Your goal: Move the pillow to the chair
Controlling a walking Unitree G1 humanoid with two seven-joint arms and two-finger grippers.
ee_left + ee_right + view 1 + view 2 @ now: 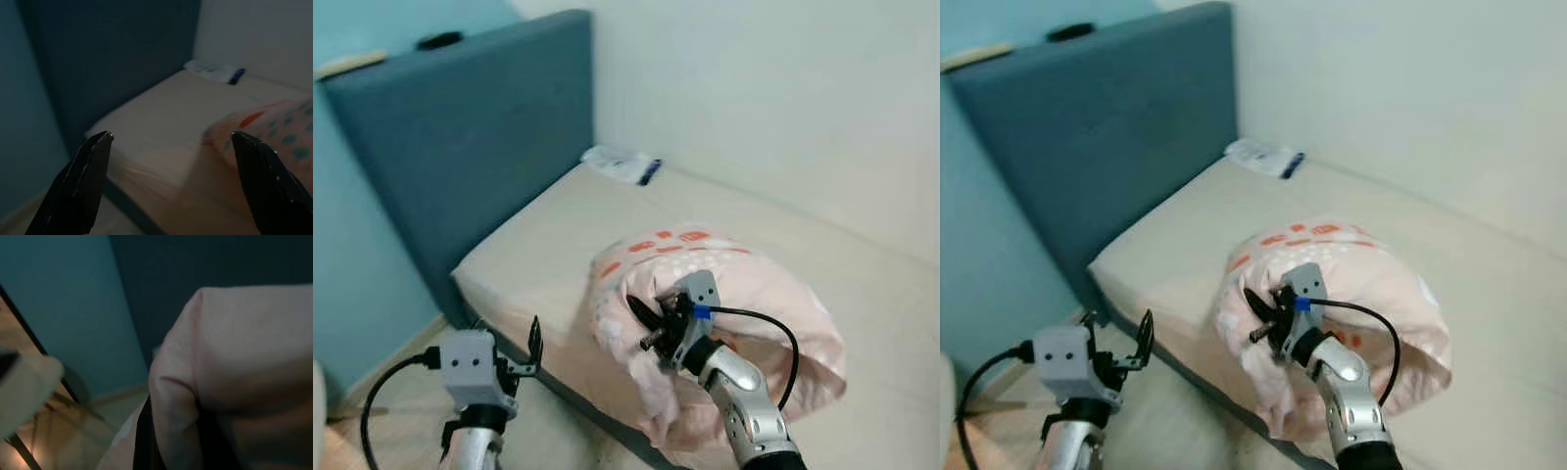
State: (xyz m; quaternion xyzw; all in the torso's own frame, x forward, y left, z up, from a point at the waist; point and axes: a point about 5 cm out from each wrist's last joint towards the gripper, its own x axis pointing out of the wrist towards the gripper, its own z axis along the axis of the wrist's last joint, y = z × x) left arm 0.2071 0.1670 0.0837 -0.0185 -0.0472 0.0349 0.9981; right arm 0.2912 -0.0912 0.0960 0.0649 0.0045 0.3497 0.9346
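Currently the pillow (724,323), pink with orange and white dots, is held up above the bed (568,235) near its front edge, one end sagging over the side. Right hand (651,328) is pressed into the near end; in the right wrist view cloth bunches between its black fingers, so it looks clenched on a fold of the pillow. Left hand (534,348) hovers off the bed's front edge, fingers spread wide and holding nothing, well apart from the pillow. Blue headboard (470,127) stands at the bed's head, and a small white packet (622,164) lies by the wall.

Handling judgement: the pillow is likely light, soft and floppy, so a one-corner pinch would let it droop and drag. Better hold: a thick fold near the end, with the left hand taking the opposite side.
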